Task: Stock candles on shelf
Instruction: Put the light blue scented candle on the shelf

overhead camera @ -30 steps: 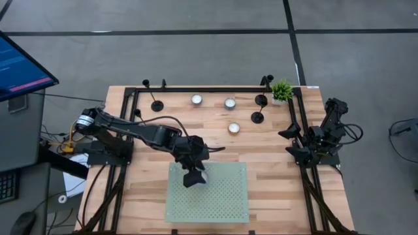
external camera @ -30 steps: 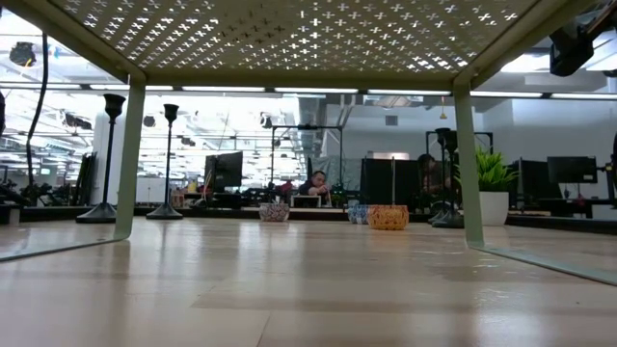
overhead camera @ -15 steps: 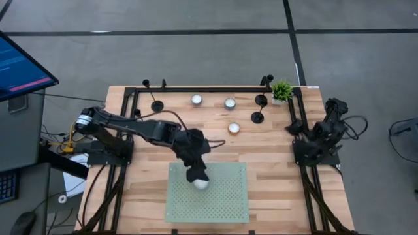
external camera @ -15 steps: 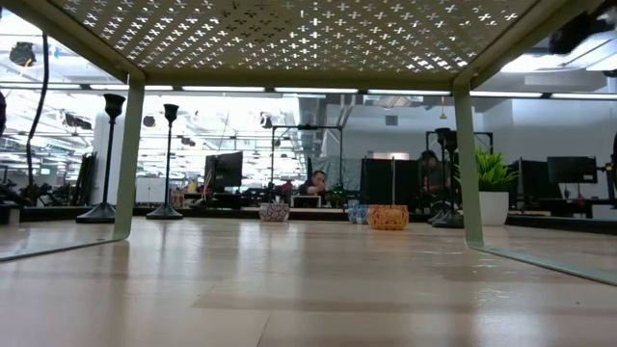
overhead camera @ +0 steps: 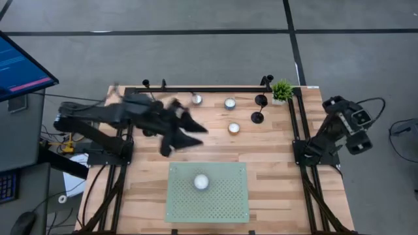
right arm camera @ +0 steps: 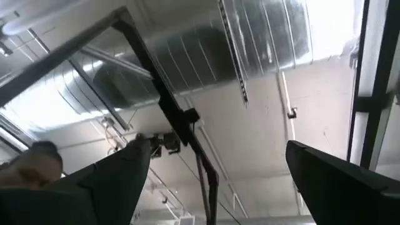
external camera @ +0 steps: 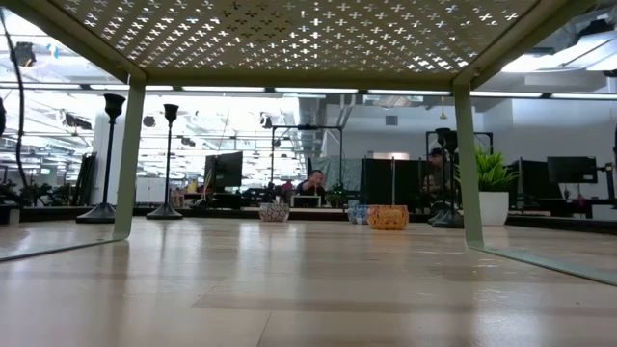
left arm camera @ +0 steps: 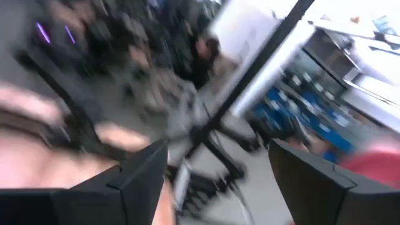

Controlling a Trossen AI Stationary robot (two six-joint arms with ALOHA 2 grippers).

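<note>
Pale green and perforated, the shelf (overhead camera: 222, 202) sits at the near middle of the wooden table (overhead camera: 274, 153), and one white candle (overhead camera: 200, 182) rests on its top, slightly toward the far-left part of the panel. Three more candles remain on the bare planks beyond it: one (overhead camera: 196, 100) near the far rail, a second (overhead camera: 229, 103) just beside it to the right, and a third (overhead camera: 233, 128) nearer the shelf, all well apart from the green panel. Above the table's left half, between the shelf and the far rail, the left tool (overhead camera: 186, 130) is lifted and blurred; its wrist view shows the two dark fingers (left arm camera: 140, 178) spread apart with nothing between them, so it is released and carries no candle. At the table's right edge the right tool (right arm camera: 212, 175) belongs to an arm folded up by its base, its camera looking toward the ceiling; its fingers (right arm camera: 119, 172) also stand wide apart and empty. From table height, the shelf's underside (external camera: 289, 39) spans the top of the picture on thin legs, with a small potted plant (overhead camera: 282, 89) at the far right corner and two black stands (overhead camera: 260, 108) near it.
</note>
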